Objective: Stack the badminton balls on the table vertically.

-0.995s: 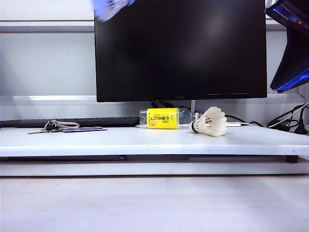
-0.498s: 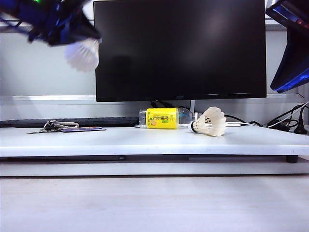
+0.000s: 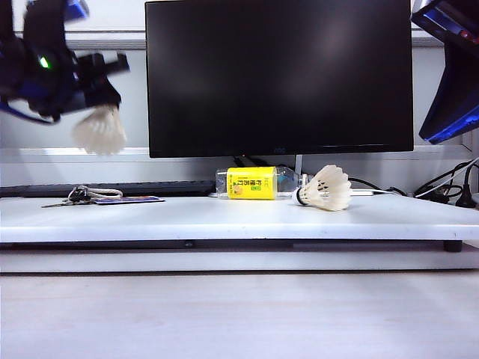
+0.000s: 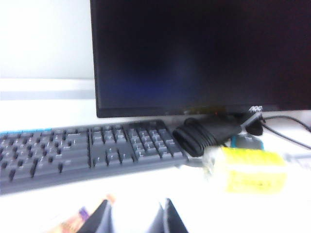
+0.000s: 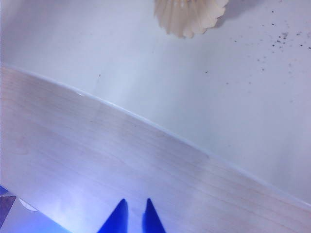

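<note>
Left pincer (image 3: 96, 112) high at far left, clamped on one shuttlecock (image 3: 99, 131), skirt down; right pincer (image 5: 132, 213) nearly shut, empty, parked; advisable: lower onto clear tabletop at left and release, leaving second shuttlecock (image 3: 327, 188) lying sideways on bench (image 3: 224, 218).

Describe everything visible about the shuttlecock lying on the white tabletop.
The shuttlecock is white, with a flared, scalloped feather skirt and a dark band at its cork tip. It lies on its side on the white tabletop, tip pointing toward the yellow-labelled bottle, skirt away from it. Neither gripper touches it; the right wrist view shows only its skirt edge.
</note>
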Controlling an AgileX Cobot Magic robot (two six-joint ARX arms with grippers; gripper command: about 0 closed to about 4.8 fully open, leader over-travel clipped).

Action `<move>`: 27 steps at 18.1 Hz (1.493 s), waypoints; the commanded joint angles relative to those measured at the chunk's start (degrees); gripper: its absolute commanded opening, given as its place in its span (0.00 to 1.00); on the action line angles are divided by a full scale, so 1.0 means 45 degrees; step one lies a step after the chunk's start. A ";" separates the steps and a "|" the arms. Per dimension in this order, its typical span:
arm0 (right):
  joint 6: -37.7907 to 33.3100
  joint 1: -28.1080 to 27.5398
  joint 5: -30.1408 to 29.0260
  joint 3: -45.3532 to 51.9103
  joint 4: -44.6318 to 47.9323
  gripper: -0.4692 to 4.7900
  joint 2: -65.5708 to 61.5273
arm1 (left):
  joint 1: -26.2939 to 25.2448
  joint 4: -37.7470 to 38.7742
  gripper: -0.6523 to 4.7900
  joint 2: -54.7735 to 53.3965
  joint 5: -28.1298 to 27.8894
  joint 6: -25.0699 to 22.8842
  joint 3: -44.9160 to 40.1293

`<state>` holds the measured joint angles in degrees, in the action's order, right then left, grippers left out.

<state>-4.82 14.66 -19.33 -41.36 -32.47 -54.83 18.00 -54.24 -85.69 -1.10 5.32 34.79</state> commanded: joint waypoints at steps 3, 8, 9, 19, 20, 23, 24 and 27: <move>0.0141 0.0000 -0.0019 -0.0024 0.0146 0.19 0.0024 | 0.1438 -0.2788 0.34 -0.1846 -0.1855 -0.1729 0.0058; 0.0136 0.0000 -0.0024 0.0092 0.0253 0.19 0.0024 | 0.1608 -0.3181 0.34 -0.2953 -0.2336 -0.1506 0.0058; 0.0136 0.0000 -0.0024 0.0092 0.0272 0.19 0.0024 | 0.1613 -0.3308 0.34 -0.3099 -0.2327 -0.1491 0.0058; 0.0136 0.0000 -0.0024 0.0121 0.0316 0.19 0.0024 | 0.1613 -0.5479 0.34 -0.4648 -0.3181 -0.1851 0.0073; 0.0136 0.0000 -0.0024 0.0136 0.0316 0.19 0.0024 | 0.1613 -0.5576 0.34 -0.4779 -0.3186 -0.1846 0.0073; 0.0136 0.0000 -0.0024 0.0146 0.0316 0.19 0.0024 | 0.1617 -0.5576 0.34 -0.4925 -0.3186 -0.1846 0.0063; 0.0136 0.0000 -0.0024 0.0146 0.0321 0.19 0.0024 | 0.1617 -0.5576 0.34 -0.4925 -0.3181 -0.1851 0.0063; 0.0136 0.0000 -0.0024 0.0146 0.0321 0.19 0.0024 | 0.1613 -0.5586 0.40 -0.5056 -0.3186 -0.1841 0.0063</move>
<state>-4.43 14.63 -19.29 -40.64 -31.97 -54.85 25.17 -78.48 -108.12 -15.22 -2.98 34.94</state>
